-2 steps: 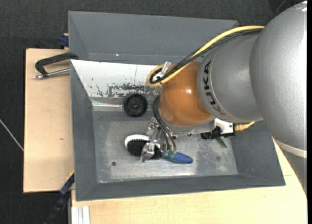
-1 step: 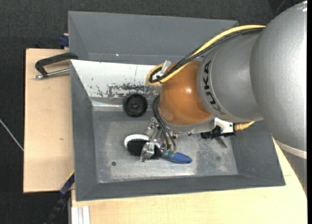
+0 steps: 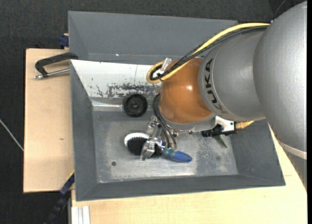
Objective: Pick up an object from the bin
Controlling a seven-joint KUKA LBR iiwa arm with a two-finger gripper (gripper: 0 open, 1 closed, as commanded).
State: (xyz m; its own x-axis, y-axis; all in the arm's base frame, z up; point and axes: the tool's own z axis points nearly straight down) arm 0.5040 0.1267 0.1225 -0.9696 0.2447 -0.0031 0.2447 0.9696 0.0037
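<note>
Black letters "UKA" (image 3: 207,84) on the grey arm (image 3: 239,72), beside its orange cover (image 3: 179,96).

Matt grey metal bin (image 3: 214,162) with scratched floor, glossy smooth orange cover (image 3: 180,99), shiny blue plastic handle (image 3: 179,157), dull black disc (image 3: 135,104)

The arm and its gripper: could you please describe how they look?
The arm is a rounded grey tube with black lettering. A glossy orange cover caps its wrist, yellow and black cables run over it, and the gripper is small, metallic.
</note>
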